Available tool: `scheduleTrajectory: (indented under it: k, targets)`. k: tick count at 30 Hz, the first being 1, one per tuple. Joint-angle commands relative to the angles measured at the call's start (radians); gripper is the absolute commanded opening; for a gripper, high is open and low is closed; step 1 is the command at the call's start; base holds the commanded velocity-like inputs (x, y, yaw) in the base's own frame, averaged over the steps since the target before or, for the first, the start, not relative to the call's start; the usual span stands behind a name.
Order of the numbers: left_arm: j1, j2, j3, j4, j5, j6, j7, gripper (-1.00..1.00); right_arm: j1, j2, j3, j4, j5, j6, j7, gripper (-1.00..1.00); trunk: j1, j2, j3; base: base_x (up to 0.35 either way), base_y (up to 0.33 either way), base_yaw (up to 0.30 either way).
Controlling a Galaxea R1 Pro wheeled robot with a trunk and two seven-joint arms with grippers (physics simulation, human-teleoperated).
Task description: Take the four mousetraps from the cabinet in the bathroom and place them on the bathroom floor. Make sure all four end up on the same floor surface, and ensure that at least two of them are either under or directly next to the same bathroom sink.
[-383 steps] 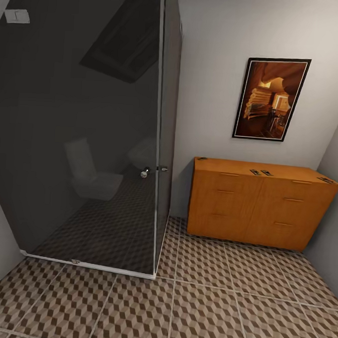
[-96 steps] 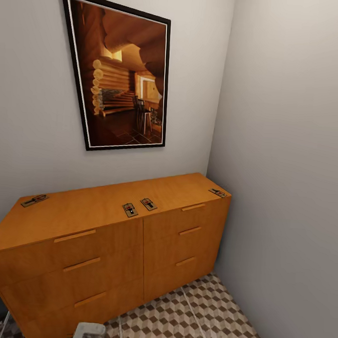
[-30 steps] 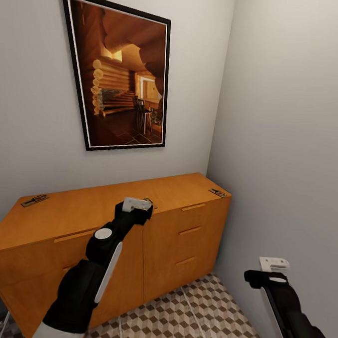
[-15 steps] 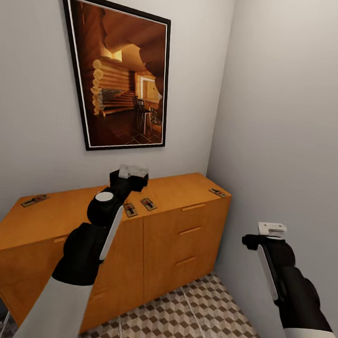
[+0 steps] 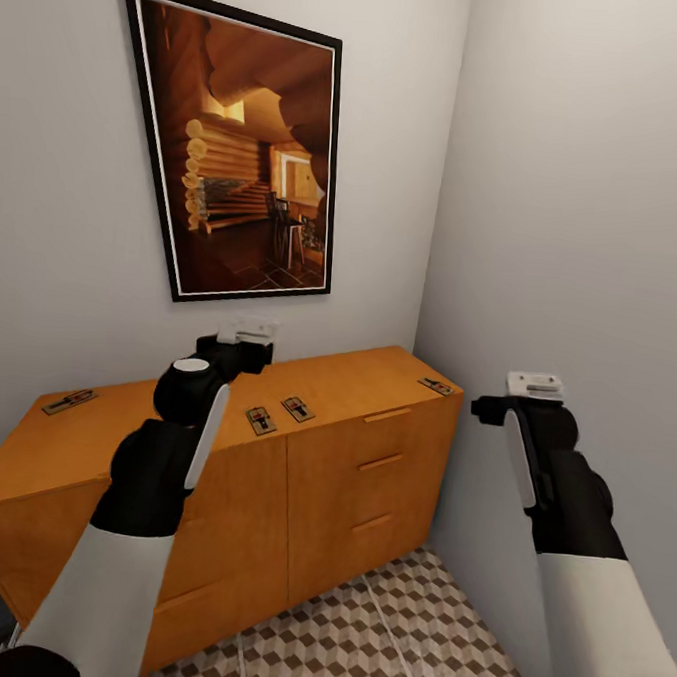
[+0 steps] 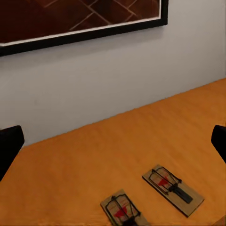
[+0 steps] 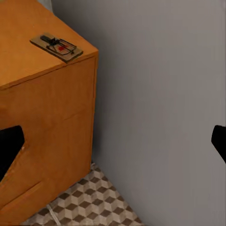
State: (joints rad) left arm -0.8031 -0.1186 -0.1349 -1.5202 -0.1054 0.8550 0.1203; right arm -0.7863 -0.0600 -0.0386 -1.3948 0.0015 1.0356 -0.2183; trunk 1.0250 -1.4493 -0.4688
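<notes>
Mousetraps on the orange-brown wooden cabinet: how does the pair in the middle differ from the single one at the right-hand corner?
The two middle brown wooden mousetraps lie side by side near the orange-brown wooden cabinet's front edge, ahead of the left gripper; the corner mousetrap lies alone at the end by the side wall, nearer the right gripper. The pair points front to back; the corner one lies slanted. All are flat, with dark metal parts and a red spot.

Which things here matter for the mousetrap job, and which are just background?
Job:
- middle two mousetraps
- left-end mousetrap
- right-corner mousetrap
- cabinet they lie on
- floor, where they must go
- left gripper, open, above the cabinet top
- right gripper, open, off the cabinet's right end

Background:
- framed picture
- walls
</notes>
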Motion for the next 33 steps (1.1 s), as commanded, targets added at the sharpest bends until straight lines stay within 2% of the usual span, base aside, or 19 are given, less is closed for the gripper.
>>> scheduleTrajectory:
  k: [1, 6, 10, 13, 14, 19, 23, 29, 30, 33]
  targets:
    - [-0.002, 0.012, 0.012, 0.001, -0.002, 0.013, -0.005, 1.00, -0.024, 0.010, 0.001, 0.011, 0.001, 0.006, -0.005, 1.00, 0.000, -0.001, -0.001, 0.000, 0.000, 0.000]
    - [-0.004, 0.075, 0.069, 0.005, 0.027, 0.045, -0.053, 1.00, -0.150, 0.061, 0.003, 0.095, 0.002, 0.009, -0.030, 1.00, 0.000, -0.001, -0.001, 0.000, 0.000, 0.000]
    - [-0.005, 0.130, 0.092, 0.005, 0.052, 0.085, -0.112, 1.00, -0.261, 0.088, 0.003, 0.195, 0.002, 0.012, -0.043, 1.00, 0.000, -0.001, -0.001, 0.000, 0.000, 0.000]
    - [-0.005, 0.174, 0.100, 0.003, 0.064, 0.121, -0.151, 1.00, -0.343, 0.099, 0.003, 0.276, -0.002, 0.012, -0.044, 1.00, 0.000, -0.001, -0.001, 0.000, 0.000, 0.000]
    - [-0.005, 0.174, 0.100, 0.003, 0.064, 0.121, -0.151, 1.00, -0.343, 0.099, 0.003, 0.276, -0.002, 0.012, -0.044, 1.00, 0.000, -0.001, -0.001, 0.000, 0.000, 0.000]
    - [-0.005, 0.227, 0.107, 0.000, 0.073, 0.162, -0.189, 1.00, -0.458, 0.110, 0.003, 0.388, -0.009, 0.012, -0.037, 1.00, 0.000, -0.001, -0.001, 0.000, 0.000, 0.000]
    - [-0.005, 0.246, 0.132, -0.002, 0.076, 0.174, -0.200, 1.00, -0.512, 0.124, 0.004, 0.430, -0.011, 0.012, -0.022, 1.00, 0.000, -0.001, -0.001, 0.000, 0.000, 0.000]
    - [-0.005, 0.256, 0.232, -0.005, 0.077, 0.181, -0.206, 1.00, -0.540, 0.167, 0.005, 0.450, -0.011, 0.012, 0.022, 1.00, 0.000, -0.001, -0.001, 0.000, 0.000, 0.000]
    - [-0.005, 0.256, 0.232, -0.005, 0.077, 0.181, -0.206, 1.00, -0.540, 0.167, 0.005, 0.450, -0.011, 0.012, 0.022, 1.00, 0.000, -0.001, -0.001, 0.000, 0.000, 0.000]
    - [-0.005, 0.259, 0.283, -0.006, 0.078, 0.183, -0.207, 1.00, -0.545, 0.187, 0.005, 0.453, -0.011, 0.012, 0.048, 1.00, 0.000, -0.001, -0.001, 0.000, 0.000, 0.000]
